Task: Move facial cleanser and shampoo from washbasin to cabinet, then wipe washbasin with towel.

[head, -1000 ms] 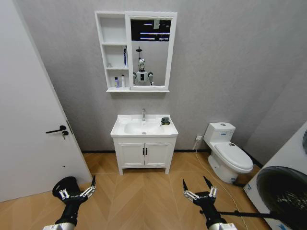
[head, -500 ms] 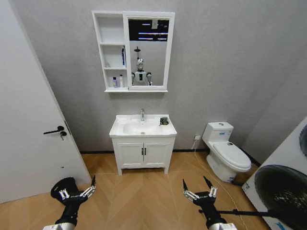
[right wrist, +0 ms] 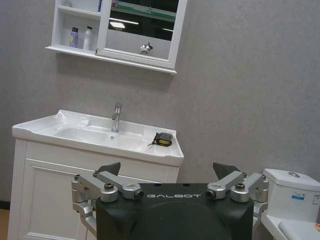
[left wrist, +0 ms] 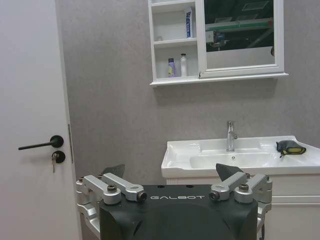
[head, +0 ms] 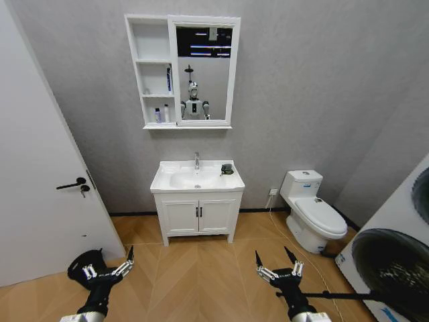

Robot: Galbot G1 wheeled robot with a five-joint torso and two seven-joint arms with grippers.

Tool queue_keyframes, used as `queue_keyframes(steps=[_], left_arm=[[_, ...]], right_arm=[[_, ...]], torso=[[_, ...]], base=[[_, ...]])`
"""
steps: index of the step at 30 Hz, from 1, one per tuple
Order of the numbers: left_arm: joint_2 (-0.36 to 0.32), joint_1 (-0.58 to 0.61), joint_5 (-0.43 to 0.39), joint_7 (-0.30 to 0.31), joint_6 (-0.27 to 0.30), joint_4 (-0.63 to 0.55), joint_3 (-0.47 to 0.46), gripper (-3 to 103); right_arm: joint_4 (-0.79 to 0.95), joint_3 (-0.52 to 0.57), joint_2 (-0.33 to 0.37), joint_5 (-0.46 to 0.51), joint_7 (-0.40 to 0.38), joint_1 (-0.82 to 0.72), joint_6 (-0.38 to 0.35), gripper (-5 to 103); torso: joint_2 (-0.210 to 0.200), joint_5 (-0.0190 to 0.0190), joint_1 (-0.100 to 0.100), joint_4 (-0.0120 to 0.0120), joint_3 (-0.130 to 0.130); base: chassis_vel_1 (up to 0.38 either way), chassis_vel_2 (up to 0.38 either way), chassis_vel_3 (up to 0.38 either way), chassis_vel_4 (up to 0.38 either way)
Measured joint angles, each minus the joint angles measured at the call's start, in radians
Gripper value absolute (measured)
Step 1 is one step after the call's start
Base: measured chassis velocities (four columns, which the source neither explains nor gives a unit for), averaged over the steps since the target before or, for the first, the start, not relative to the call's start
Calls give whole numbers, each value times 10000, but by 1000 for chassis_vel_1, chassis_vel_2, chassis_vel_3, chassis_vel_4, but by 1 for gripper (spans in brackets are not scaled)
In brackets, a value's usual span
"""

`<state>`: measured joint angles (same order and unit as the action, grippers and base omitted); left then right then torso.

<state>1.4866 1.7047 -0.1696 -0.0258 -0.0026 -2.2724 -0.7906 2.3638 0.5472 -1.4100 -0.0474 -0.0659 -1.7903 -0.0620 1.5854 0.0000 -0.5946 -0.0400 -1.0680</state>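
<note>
While both pincers (head: 107,270) (head: 276,261) hang released, cabinet (head: 154,74) bottles' labels stay unreadable.

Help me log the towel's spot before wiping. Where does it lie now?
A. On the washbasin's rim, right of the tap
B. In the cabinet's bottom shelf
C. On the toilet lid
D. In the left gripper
A: the towel lies on the washbasin rim, right of the tap, away from both grippers.

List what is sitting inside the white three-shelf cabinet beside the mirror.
In the white three-shelf cabinet, the bottom shelf holds a small purple bottle beside a white bottle. The middle shelf holds an upright blue-and-white tube. The top shelf is empty.
</note>
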Motion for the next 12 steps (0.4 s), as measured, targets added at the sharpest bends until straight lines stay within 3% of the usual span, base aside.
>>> queue_keyframes(steps=[12], left_arm=[[0,0,0,0,0,0,0,100]], right_arm=[[0,0,0,0,0,0,0,100]], torso=[[0,0,0,0,0]], base=[[0,0,0,0]])
